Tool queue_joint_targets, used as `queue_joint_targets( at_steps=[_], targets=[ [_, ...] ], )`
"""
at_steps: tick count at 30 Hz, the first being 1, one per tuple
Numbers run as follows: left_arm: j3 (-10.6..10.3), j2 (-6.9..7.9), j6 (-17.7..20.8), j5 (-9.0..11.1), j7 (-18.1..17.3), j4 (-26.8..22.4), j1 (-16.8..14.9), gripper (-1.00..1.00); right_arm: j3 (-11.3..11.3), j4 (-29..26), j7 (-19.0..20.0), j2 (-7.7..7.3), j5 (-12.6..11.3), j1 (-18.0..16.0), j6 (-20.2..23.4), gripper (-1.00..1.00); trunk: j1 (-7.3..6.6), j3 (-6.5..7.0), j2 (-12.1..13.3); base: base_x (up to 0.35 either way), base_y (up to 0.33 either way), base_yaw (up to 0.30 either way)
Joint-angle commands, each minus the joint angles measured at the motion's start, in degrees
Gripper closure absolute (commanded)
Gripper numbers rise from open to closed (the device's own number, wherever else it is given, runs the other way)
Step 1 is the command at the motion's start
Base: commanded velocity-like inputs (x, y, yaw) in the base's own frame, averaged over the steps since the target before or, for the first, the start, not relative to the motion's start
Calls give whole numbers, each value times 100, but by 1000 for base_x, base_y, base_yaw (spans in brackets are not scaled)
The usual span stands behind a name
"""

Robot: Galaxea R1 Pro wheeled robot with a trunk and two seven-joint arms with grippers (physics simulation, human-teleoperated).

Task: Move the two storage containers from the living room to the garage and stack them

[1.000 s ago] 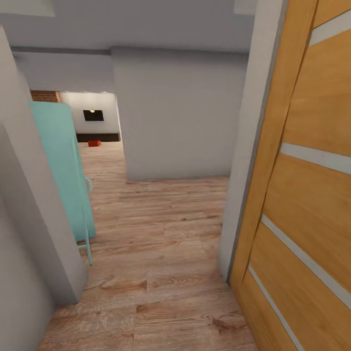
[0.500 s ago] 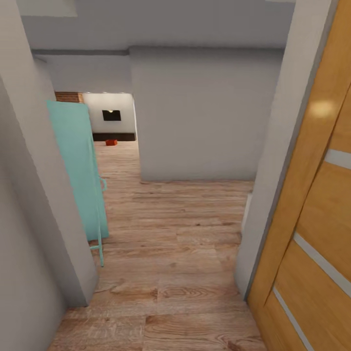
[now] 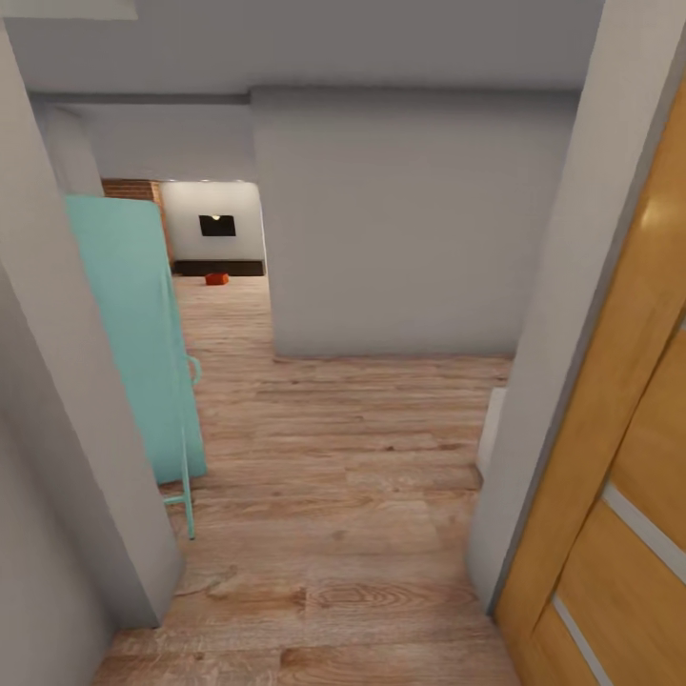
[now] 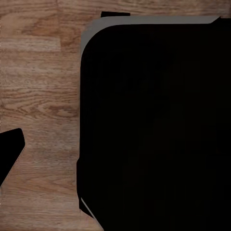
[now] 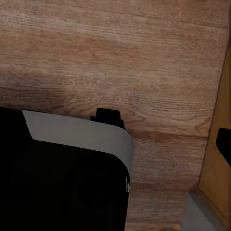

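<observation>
Looking through a doorway onto a wood-plank floor (image 3: 324, 495). Honey-wood door (image 3: 619, 476) open at right of the doorway, free-standing teal panel (image 3: 133, 333) at left. Far beyond the teal panel, one small orange-red box (image 3: 216, 279) on the floor below a black TV (image 3: 217, 225). Cannot tell either gripper's opening or hold.

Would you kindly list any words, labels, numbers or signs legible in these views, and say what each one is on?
None can be read.
The wood door, the teal panel and the grey walls are plain.
The distant black TV and the orange-red container are too small to show any lettering.
The wrist views show wood-plank floor and dark robot body, unmarked.
</observation>
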Motion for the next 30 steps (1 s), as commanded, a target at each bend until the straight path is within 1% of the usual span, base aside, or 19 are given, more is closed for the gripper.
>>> queue_joint_targets(
  at_steps=[1,30],
  targets=[
    [6,-1,-10,25,7,0,-2,-100,50,13,-4,4,-45,-5,-28,-100,2,-6,-3,245,0,0],
    [7,-1,-3,25,7,1,-2,-100,44,13,-4,14,-49,-5,-26,-100,2,-6,-3,245,0,0]
  ],
)
